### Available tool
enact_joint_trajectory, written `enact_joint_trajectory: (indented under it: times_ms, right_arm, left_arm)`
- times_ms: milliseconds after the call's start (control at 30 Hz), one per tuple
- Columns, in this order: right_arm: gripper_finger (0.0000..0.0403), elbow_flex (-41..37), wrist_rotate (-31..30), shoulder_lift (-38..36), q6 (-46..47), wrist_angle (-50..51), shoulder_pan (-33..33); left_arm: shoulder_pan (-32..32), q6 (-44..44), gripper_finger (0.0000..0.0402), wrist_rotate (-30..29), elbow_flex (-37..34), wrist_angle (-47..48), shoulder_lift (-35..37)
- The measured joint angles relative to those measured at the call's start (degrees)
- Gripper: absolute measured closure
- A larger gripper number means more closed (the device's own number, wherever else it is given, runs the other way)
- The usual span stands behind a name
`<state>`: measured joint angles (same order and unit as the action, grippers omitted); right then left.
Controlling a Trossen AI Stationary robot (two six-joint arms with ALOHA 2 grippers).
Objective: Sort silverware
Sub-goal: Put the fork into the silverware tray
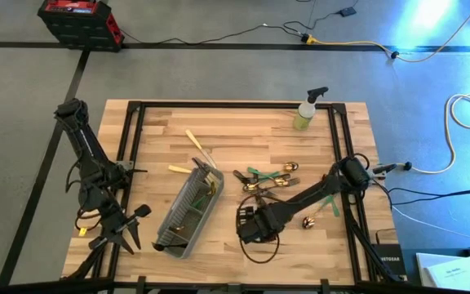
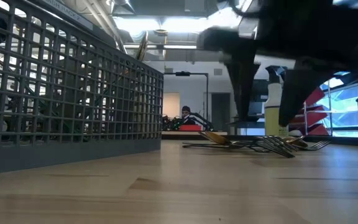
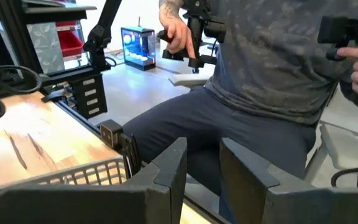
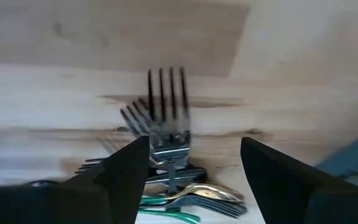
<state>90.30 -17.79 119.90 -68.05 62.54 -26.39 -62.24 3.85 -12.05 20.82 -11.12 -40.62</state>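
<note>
The silverware (image 1: 268,181) lies as a loose pile of gold-headed forks and spoons with green and dark handles on the table's middle, right of the grey mesh caddy (image 1: 188,210). One spoon (image 1: 308,221) lies apart nearer the right edge, and two cream-handled pieces (image 1: 197,147) lie beyond the caddy. My right gripper (image 4: 194,155) is open, just near of the pile, with a fork's tines (image 4: 166,106) showing between its fingers and clear of them. In the low view its fingers (image 2: 247,81) hang above the table before the pile (image 2: 272,144). My left gripper (image 3: 204,168) is open at the table's near-left corner.
A yellow-green spray bottle (image 1: 307,110) stands at the far right of the table. The caddy (image 2: 67,93) holds a few pieces. A seated person (image 3: 260,93) is close beside the table by the left arm. Bare wood lies near of the pile.
</note>
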Motion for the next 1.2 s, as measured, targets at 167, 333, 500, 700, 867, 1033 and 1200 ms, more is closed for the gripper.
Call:
enact_joint_trajectory:
  times_ms: [167, 333, 500, 700, 867, 1033, 1200]
  right_arm:
    - [0.0166, 0.0, 0.5, 1.5, -2.0, 0.4, 0.9]
    - [0.0166, 0.0, 2.5, 2.3, -3.8, 0.1, 0.9]
    - [0.0166, 0.0, 2.4, 2.8, -4.3, -1.4, 0.9]
    - [0.0198, 0.0, 3.0, 3.9, -4.3, -2.1, 0.9]
    - [0.0244, 0.0, 3.8, 5.3, -4.3, -1.6, 0.9]
    - [0.0277, 0.1, 3.7, 5.4, -4.2, -1.8, 0.9]
    - [0.0303, 0.1, 3.3, 5.5, -2.2, -1.9, 0.9]
  left_arm:
    - [0.0, 0.5, 0.0320, 0.0, 0.0, 1.6, 0.0]
    - [0.0, -0.3, 0.0320, 0.0, 0.0, 1.7, 0.0]
    - [0.0, -1.1, 0.0320, 0.0, 0.0, 2.0, 0.0]
    - [0.0, -1.0, 0.0320, -0.2, 0.0, 3.0, 0.0]
    - [0.0, -1.0, 0.0320, -0.2, 0.0, 3.1, 0.0]
    - [0.0, -1.0, 0.0320, -0.2, 0.0, 3.3, 0.0]
    - [0.0, -1.1, 0.0320, -0.2, 0.0, 3.3, 0.0]
